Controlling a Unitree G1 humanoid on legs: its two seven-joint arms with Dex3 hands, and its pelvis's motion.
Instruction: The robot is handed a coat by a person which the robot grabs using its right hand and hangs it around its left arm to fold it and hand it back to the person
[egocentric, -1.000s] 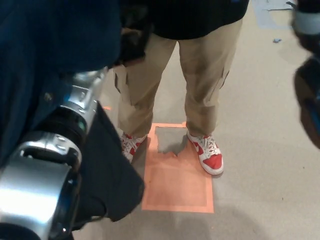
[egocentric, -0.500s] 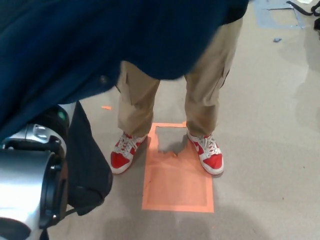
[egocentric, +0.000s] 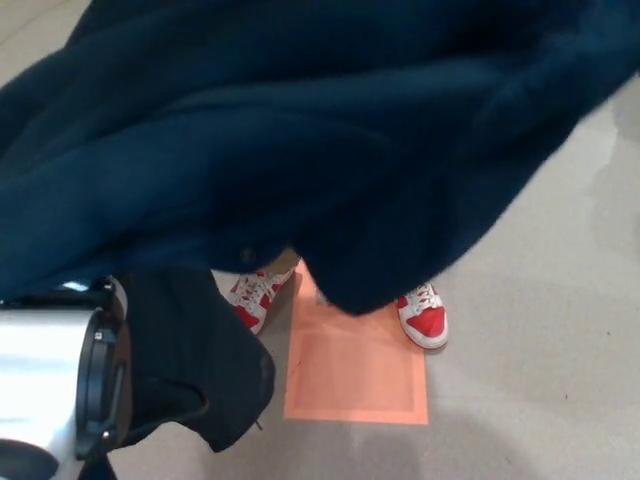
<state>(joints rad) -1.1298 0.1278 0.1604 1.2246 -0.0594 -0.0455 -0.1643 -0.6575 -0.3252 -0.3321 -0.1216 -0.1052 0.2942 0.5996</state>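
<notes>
Left of the orange floor square (egocentric: 355, 375), close to the lens: silver left arm (egocentric: 45, 380), hung with a fold of black fabric (egocentric: 190, 370) reaching down beside the square's left edge. Whether lining or separate cloth, impossible to tell.

Above the square, filling the upper frame edge to edge: navy coat (egocentric: 300, 130), spread far wider than half a second ago, when confined to the upper left, and now hiding the person's tan trousers visible then.

Peeking from under its hem, at the square's top-left corner and right edge: red-and-white sneakers (egocentric: 425, 320), unmoved.

No robot hand in sight; open or clamped on cloth, impossible to say.

Judged from the sweep: coat being carried over the left arm, draping under way, hand-back not yet done.

Right of the square: bare beige floor (egocentric: 540, 380).
</notes>
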